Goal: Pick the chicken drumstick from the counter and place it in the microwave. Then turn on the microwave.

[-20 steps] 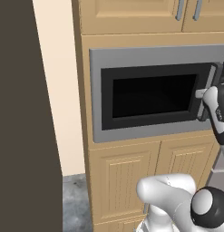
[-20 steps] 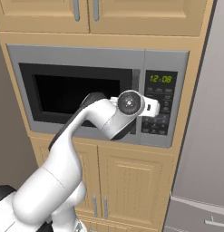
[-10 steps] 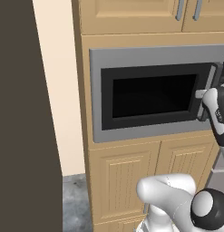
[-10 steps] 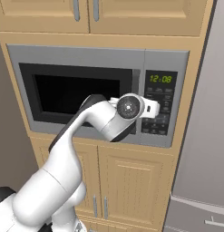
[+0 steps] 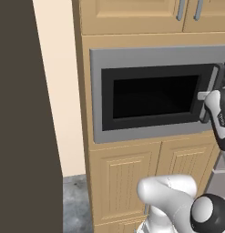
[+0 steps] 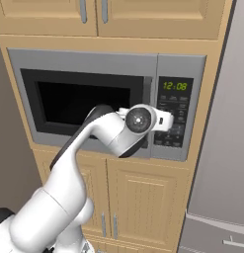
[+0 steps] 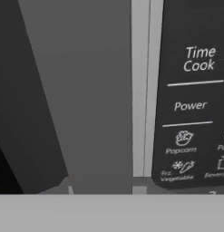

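Microwave (image 6: 84, 62): grey frame, built into light wooden cabinetry between upper and lower doors. Black window door (image 5: 155, 98) slightly ajar. Dark keypad panel (image 6: 174, 116) at right edge; clock reads 12:08. Hand view: labels "Time Cook", "Power", "Popcorn".

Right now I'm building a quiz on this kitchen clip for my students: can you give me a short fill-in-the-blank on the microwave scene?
1. The microwave door is ____.
2. The clock on the keypad panel reads ____.
3. In the hand view, the label just below "Time Cook" reads ____.
4. The gripper is in front of the microwave's ____ panel.

Missing words: ajar; 12:08; Power; keypad
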Controlling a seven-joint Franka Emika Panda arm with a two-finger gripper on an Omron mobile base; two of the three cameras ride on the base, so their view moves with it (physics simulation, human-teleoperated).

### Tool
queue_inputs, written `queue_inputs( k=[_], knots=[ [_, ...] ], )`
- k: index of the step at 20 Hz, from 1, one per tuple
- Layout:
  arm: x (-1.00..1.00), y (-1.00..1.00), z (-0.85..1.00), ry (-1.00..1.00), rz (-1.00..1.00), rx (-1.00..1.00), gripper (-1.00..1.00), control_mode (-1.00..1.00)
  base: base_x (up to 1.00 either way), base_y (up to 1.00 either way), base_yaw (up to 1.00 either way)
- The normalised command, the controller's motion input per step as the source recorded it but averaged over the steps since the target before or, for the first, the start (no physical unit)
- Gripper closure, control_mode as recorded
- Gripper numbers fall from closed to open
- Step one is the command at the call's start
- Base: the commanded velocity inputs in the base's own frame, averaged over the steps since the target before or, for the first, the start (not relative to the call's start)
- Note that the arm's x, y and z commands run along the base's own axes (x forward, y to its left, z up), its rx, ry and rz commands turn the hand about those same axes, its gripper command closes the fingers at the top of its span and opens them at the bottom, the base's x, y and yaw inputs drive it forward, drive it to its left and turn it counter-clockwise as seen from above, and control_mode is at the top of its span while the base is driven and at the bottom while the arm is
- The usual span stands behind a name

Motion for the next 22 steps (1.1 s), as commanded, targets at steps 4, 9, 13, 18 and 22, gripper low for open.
queue_inputs(
  k=[4, 9, 13, 18, 22],
  knots=[
    [-0.5, -0.03, 0.0, -0.06, -0.07, 0.0, 1.0, -1.0, 0.0, 0.0, 0.0],
    [-0.51, -0.01, 0.02, -0.05, -0.11, 0.0, 1.0, -1.0, 0.0, 0.0, 0.0],
    [-0.51, 0.0, 0.03, -0.04, -0.14, 0.0, 1.0, -1.0, 0.0, 0.0, 0.0],
    [-0.48, 0.0, 0.02, -0.04, -0.15, 0.0, 1.0, -1.0, 0.0, 0.0, 0.0],
    [-0.42, 0.0, 0.02, -0.03, -0.15, 0.0, 1.0, -1.0, 0.0, 0.0, 0.0]
  ],
)
